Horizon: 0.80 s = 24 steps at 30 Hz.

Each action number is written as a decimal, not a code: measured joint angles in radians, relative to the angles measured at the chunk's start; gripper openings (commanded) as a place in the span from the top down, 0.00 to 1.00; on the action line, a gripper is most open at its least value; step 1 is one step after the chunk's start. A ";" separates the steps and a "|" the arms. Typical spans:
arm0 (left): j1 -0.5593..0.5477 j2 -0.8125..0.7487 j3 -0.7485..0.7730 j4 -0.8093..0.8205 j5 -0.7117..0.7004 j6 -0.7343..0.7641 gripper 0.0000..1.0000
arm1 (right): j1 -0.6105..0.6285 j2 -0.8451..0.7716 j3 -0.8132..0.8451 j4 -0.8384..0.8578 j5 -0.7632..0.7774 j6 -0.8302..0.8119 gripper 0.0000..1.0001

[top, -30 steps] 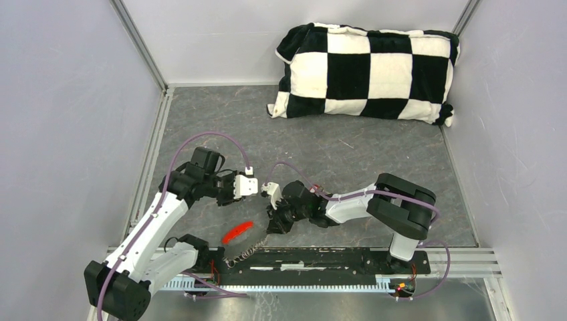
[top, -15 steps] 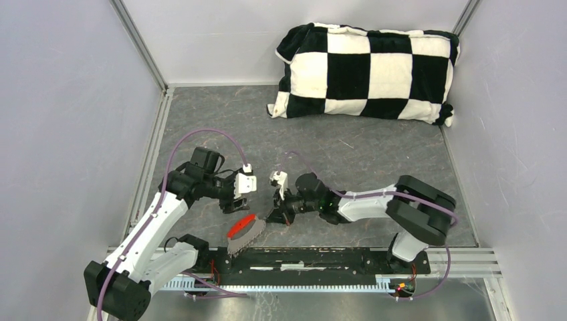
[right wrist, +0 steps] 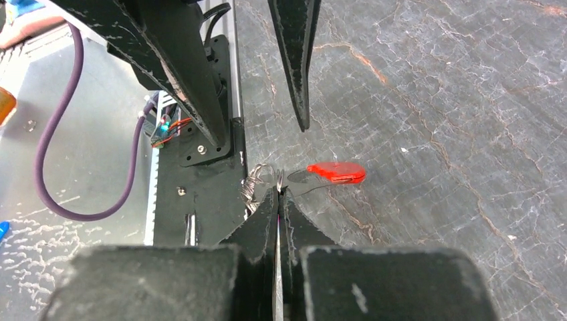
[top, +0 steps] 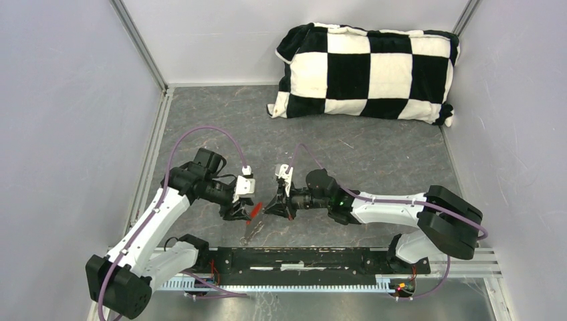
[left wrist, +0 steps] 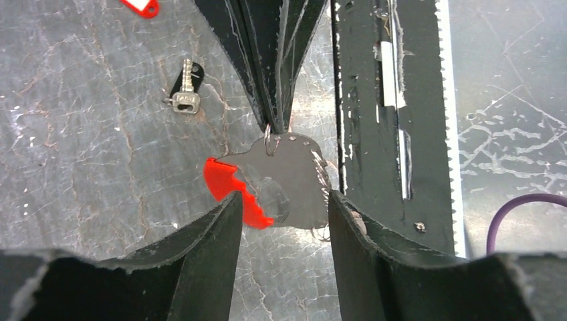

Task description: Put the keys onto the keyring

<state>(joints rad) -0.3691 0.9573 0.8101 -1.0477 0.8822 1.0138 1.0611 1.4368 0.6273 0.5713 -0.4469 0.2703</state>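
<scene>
My right gripper [right wrist: 279, 192] is shut on a thin silver ring of the keyring [right wrist: 279, 177]. Its red oval fob [right wrist: 337, 172] lies just beyond the pinch, and the coiled rings [right wrist: 253, 187] hang to the left. In the top view the fob [top: 254, 210] sits between my right gripper [top: 269, 209] and my left gripper [top: 239, 210]. My left gripper [left wrist: 283, 197] is open with the fob [left wrist: 226, 186] just ahead of its fingers, nothing between them. A dark-headed key [left wrist: 186, 90] lies flat on the floor. A red-headed key [left wrist: 140, 5] lies farther off.
A black-and-white checkered pillow [top: 364, 70] lies at the back right. A black rail [top: 301, 257] runs along the near edge, close to the keyring. Grey walls enclose both sides. A purple cable [left wrist: 521, 207] loops by the rail.
My right gripper has shut on a ring and carried the keyring off the floor by the rail, up and away from it. My left gripper has moved across towards the fob.
</scene>
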 measured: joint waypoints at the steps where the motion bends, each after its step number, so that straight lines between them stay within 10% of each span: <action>1: -0.002 0.006 0.001 -0.006 0.010 0.005 0.44 | 0.003 0.000 0.010 -0.020 0.001 -0.010 1.00; 24: -0.003 0.061 0.047 -0.021 0.045 0.040 0.75 | 0.039 0.023 0.156 -0.155 -0.005 -0.102 1.00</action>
<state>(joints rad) -0.3725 1.0187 0.8566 -1.0687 0.9268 1.0534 1.0996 1.4597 0.7837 0.4160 -0.4522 0.1680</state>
